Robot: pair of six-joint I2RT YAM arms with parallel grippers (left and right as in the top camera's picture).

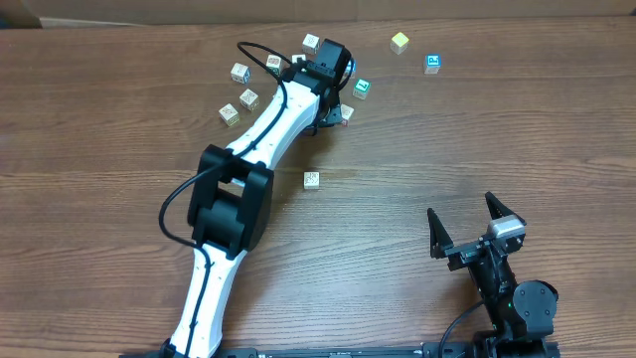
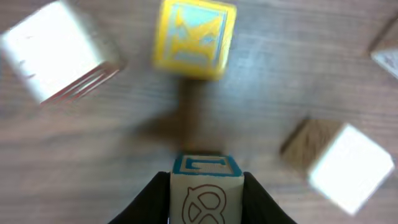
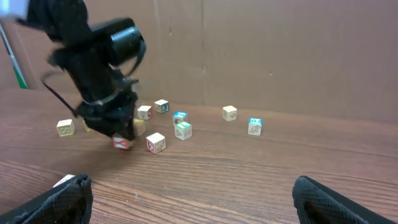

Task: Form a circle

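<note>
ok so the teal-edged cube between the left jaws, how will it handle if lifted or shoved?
The teal-edged cube looks rigid: its edges are square between the left jaws. Its flat faces suggest it would slide, not roll. It looks small, so it is probably light.

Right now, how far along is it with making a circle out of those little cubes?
Early to midway. A loose arc of cubes is laid out, but no closed ring yet. The left gripper is clamped on a blue-topped cube. Lying apart: the lone cube mid-table, the pale yellow cube and the blue cube. The right gripper stands open.
</note>
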